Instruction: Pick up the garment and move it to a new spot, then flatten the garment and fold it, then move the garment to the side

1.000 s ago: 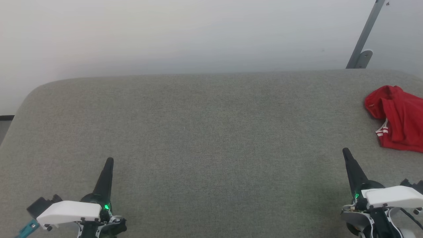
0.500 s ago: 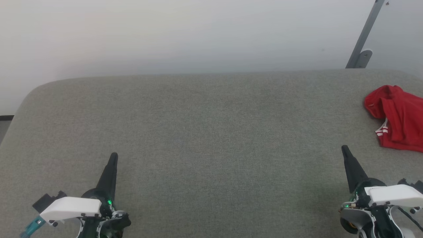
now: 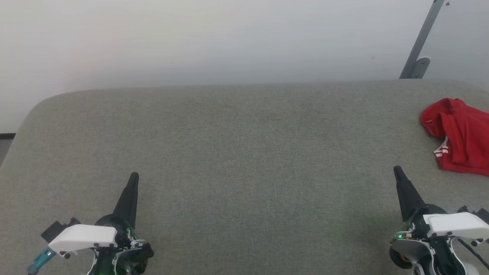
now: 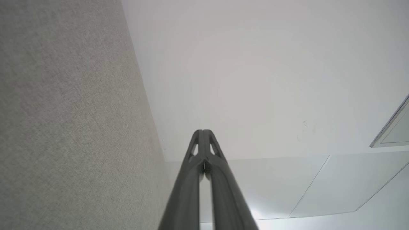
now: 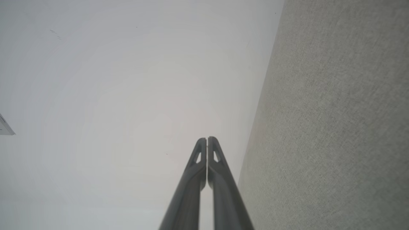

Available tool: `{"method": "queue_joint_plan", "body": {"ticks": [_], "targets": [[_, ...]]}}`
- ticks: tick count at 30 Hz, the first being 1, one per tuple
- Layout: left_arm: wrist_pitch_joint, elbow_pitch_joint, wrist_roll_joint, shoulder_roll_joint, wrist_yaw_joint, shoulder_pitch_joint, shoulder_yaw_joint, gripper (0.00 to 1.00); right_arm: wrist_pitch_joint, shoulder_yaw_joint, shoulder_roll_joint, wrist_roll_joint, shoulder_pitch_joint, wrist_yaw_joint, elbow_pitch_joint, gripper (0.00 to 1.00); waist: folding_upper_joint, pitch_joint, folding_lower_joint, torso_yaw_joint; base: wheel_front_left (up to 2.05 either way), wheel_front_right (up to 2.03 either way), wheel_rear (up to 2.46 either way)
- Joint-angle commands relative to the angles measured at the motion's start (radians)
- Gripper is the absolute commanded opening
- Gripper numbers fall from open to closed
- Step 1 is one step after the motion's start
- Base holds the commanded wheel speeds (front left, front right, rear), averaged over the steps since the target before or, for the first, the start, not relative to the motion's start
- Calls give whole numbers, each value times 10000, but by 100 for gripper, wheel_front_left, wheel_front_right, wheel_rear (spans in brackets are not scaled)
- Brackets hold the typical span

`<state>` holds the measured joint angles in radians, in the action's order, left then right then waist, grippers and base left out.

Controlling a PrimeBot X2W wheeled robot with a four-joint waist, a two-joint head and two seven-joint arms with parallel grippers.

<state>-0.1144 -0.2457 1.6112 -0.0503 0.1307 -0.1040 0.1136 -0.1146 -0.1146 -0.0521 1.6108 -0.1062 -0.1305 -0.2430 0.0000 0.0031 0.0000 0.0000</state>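
Head view: we list one garment, a crumpled red jersey heap with a strip of red-and-white striped trim showing. It lies at the right end of the grey fabric table and is cut off by the frame edge. Left gripper is at lower left. Right gripper is at lower right, near the garment but apart from it.

Left wrist view: we note the left gripper, jaws clenched on nothing.

Right wrist view: we note the right gripper, jaws likewise clenched on nothing.

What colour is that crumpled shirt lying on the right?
The shirt is red, with red-and-white striped trim; the head view shows it best.
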Motion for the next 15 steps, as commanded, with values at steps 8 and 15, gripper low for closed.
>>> {"method": "queue_joint_plan", "body": {"ticks": [8,15], "targets": [[-33,6,29,26,0,-111,2,0,-14,6,40,37,-50,-4,-38,0,0,0,0,0,0,0,0],[-32,6,30,26,0,-111,5,0,-13,3,40,38,-50,-4,-38,0,0,0,0,0,0,0,0]]}}
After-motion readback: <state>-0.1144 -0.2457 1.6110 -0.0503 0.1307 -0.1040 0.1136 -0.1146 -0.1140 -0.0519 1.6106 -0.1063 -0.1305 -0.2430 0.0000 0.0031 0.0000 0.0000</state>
